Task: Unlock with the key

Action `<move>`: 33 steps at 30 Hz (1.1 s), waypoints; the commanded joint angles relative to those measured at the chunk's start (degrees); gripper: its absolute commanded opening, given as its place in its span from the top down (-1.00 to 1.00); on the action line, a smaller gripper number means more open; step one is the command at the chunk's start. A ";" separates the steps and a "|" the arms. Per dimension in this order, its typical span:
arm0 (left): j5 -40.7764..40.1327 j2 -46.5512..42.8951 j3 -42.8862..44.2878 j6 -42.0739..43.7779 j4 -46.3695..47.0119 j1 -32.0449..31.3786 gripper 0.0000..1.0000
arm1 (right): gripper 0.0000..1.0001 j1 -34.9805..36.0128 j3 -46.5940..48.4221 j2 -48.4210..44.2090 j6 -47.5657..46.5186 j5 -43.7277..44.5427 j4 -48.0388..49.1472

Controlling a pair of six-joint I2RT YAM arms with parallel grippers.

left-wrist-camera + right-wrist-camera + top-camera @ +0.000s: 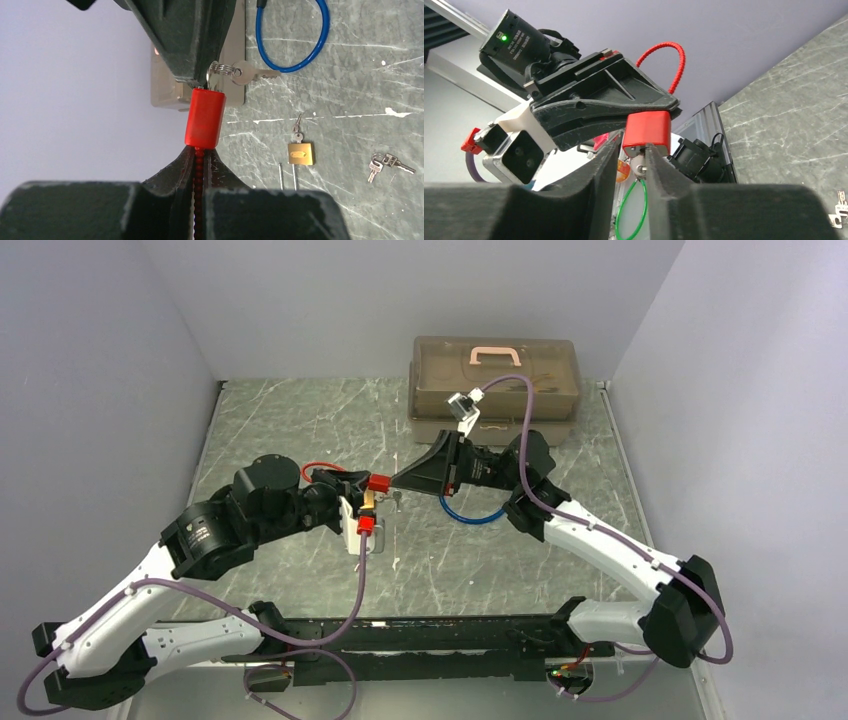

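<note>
The red padlock hung above the counter, between the two hands. The left hand, reaching in level, was clenched on its red cable shackle. The right hand faced it, its fingers parted around the key at the lock's end. A spare key dangled from the ring. On the counter lay a brass padlock, its marking too small to read.

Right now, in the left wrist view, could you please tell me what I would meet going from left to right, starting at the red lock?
red lock, silver key hanging from its ring, brass padlock, loose bunch of keys. The blue cable loop spans several of these, so I omit it.
</note>
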 commanded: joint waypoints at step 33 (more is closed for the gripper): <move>31.29 13.92 22.84 -28.95 -14.61 6.24 1.00 | 0.16 -2.21 19.37 -17.80 -59.04 -3.65 -40.90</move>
